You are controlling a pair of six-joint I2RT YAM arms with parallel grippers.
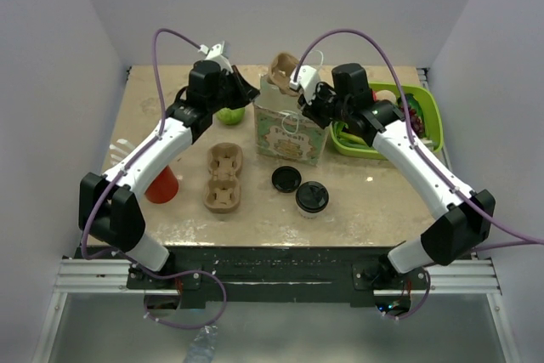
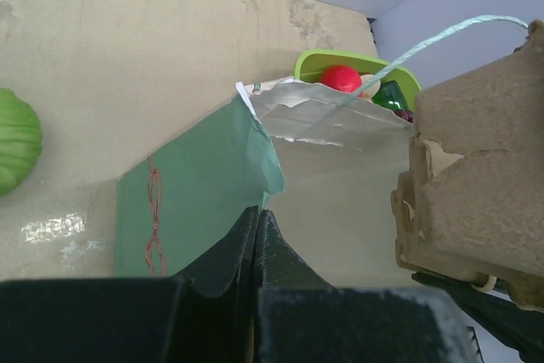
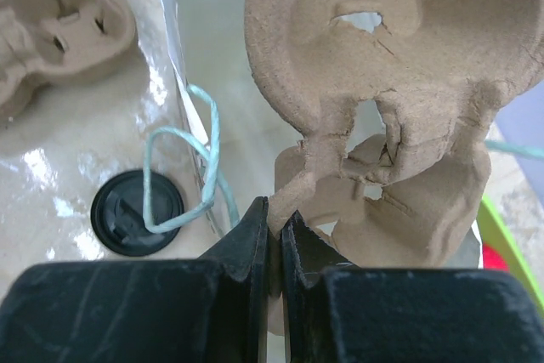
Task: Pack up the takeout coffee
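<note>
The takeout coffee [image 1: 312, 198], a small white cup with a black lid, stands on the table in front of the green paper bag [image 1: 289, 132]. My left gripper [image 1: 251, 91] is shut on the bag's left rim [image 2: 257, 214] and holds the bag's mouth open. My right gripper [image 1: 299, 84] is shut on the edge of a brown cardboard cup carrier [image 3: 382, 82] and holds it over the bag's opening [image 1: 283, 70]. The carrier also shows at the right in the left wrist view [image 2: 476, 201]. The coffee is not in either wrist view.
A loose flat black lid [image 1: 286, 179] lies next to the coffee and shows in the right wrist view [image 3: 136, 210]. A second cup carrier [image 1: 223, 176], a red cup [image 1: 161, 184] and a green ribbed vegetable are on the left. A green basket [image 1: 429, 116] is at the right.
</note>
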